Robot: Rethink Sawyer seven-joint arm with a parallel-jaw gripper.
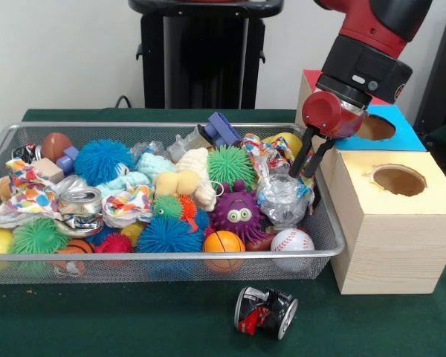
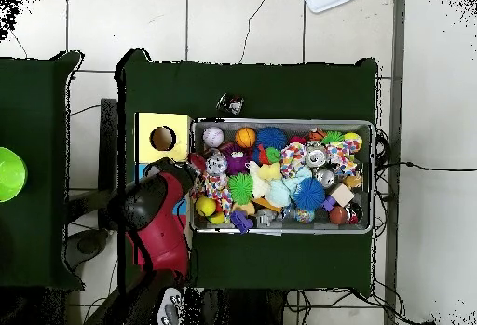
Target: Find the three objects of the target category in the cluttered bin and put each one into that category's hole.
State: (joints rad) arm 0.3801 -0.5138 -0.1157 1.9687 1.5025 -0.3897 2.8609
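Note:
The wire mesh bin is full of toys and fills the left and middle of the front view; it also shows in the overhead view. A crumpled clear plastic bottle lies at the bin's right end. My gripper hangs just above and behind it, over the bin's right edge, with its dark fingers slightly apart and nothing between them. The red-topped box stands behind the arm; only a corner shows and its hole is hidden.
The blue-topped hole and the yellow-topped hole lie right of the bin. A crushed can lies on the green cloth in front of the bin. Spiky balls, paper wads, a silver can and a baseball crowd the bin.

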